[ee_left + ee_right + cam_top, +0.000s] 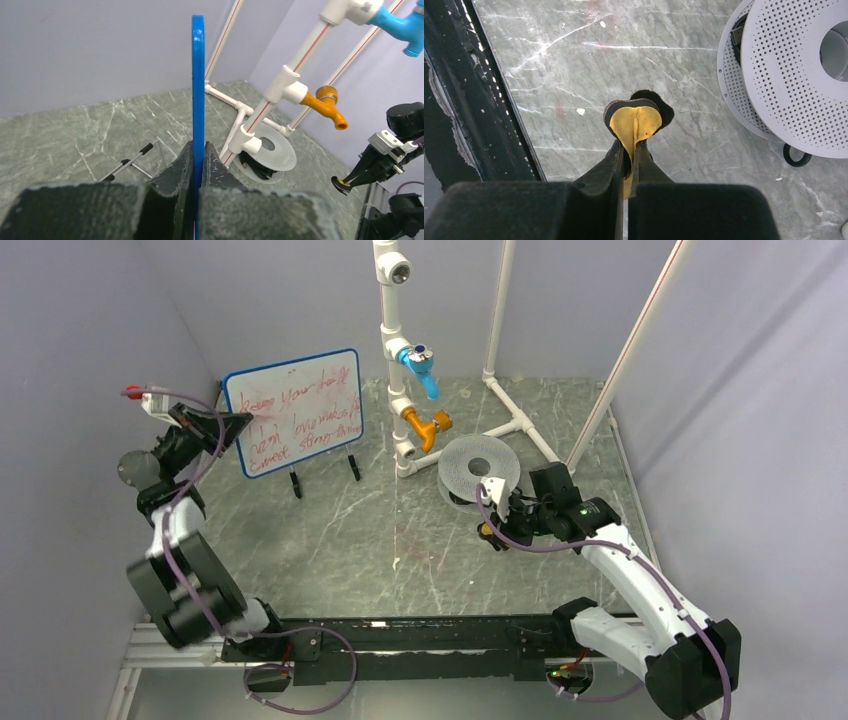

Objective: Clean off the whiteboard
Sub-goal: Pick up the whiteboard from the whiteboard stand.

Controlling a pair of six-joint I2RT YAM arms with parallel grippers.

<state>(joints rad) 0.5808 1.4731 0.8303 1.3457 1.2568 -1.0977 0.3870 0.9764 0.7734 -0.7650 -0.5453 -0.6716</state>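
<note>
Far left: the left gripper [236, 421] is raised over the back-left corner of the table [330, 540], with its jaws pinching the left edge of the whiteboard [295, 410]. In the left wrist view the thin blue frame runs edge-on straight up from between the two black jaws, held with no visible gap. The whiteboard is held upright near the rear wall on the left side of the table, clear of the black-footed stand on the table, and its face is turned toward the arms. Several lines of red handwriting cover the face, with pink smudging among them, and the words are hard to read. Centre: a white pipe frame [392, 360] rises from the table, carrying a blue tap [420, 365] above an orange tap [430, 427]. Just right of the pipe's foot, a round grey perforated spool [480, 468] lies on the table. Right: the right gripper [492, 526] is on the near side of the spool, its jaws pressed together on a small yellow pad [635, 122] with a dark rim. The yellow pad is over bare table, and whether it touches the surface cannot be told. This gripper and the yellow pad are well apart from the whiteboard.
</note>
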